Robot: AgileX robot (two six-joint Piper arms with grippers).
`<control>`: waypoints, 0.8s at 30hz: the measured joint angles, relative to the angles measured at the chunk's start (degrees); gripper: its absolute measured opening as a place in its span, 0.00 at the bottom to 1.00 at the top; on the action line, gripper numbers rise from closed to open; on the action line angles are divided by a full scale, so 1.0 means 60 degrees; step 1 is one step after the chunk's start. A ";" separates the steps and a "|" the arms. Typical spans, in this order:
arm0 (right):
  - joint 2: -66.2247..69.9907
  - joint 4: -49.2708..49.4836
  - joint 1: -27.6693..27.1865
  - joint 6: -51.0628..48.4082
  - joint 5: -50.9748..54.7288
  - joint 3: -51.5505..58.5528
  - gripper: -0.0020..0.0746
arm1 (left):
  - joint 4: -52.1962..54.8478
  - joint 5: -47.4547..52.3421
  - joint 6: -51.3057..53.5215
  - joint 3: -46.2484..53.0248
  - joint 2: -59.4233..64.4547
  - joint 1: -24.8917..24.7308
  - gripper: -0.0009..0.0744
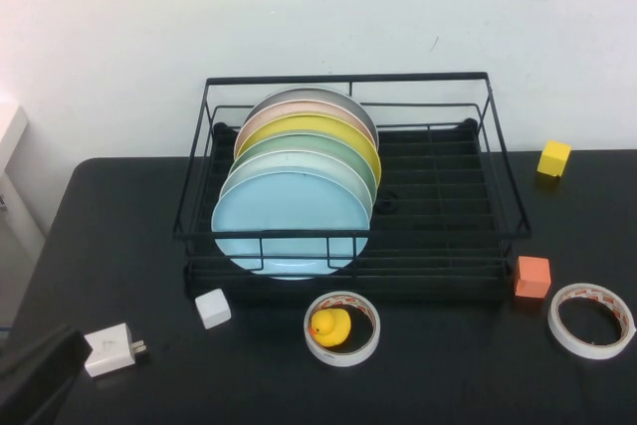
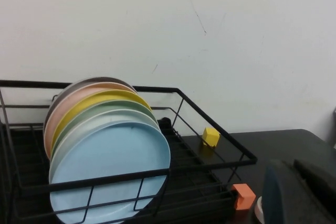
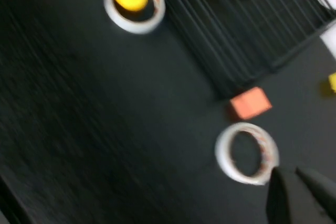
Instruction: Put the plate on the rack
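Plate: the round light sky-blue plate [image 1: 291,221] stood upright, frontmost in the black wire dish rack [image 1: 438,196].
Left gripper [image 1: 35,375]: near table corner, claw shut.
Right gripper [image 3: 304,195]: above tape ring, claw shut.

Black bench [image 1: 448,385] carrying a yellow rubber duck [image 1: 331,326] inside a tape roll [image 1: 342,328]; a second tape roll [image 1: 591,320] near the right edge, beside an orange cube [image 1: 532,277]; a yellow cube [image 1: 554,158] farther back; a white cube [image 1: 213,308] and a white plug adapter [image 1: 111,348] at left.
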 joint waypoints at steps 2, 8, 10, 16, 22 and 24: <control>-0.0919 0.0359 0.0000 0.0198 -0.0603 0.1124 0.03 | 0.0000 -0.0022 0.0117 0.0003 0.0000 0.0000 0.01; -0.3408 0.0881 0.0000 0.0371 -0.2187 0.4148 0.03 | 0.0000 -0.0662 0.0233 0.0003 0.0000 0.0000 0.01; -0.3967 0.0902 0.0000 0.0558 -0.2530 0.4806 0.03 | 0.0000 -0.1029 0.0270 0.0019 0.0000 0.0000 0.01; -0.4849 0.0919 0.0000 0.1287 -0.3074 0.5628 0.03 | -0.0037 -0.2051 0.0270 0.0019 0.0000 0.0000 0.01; -0.4889 0.0937 0.0000 0.1336 -0.3212 0.5628 0.03 | -0.0070 -0.2077 0.0270 0.0019 0.0000 0.0000 0.01; -0.4889 0.0937 0.0000 0.1352 -0.3220 0.5628 0.03 | -0.0076 -0.2041 0.0270 0.0019 0.0000 0.0000 0.01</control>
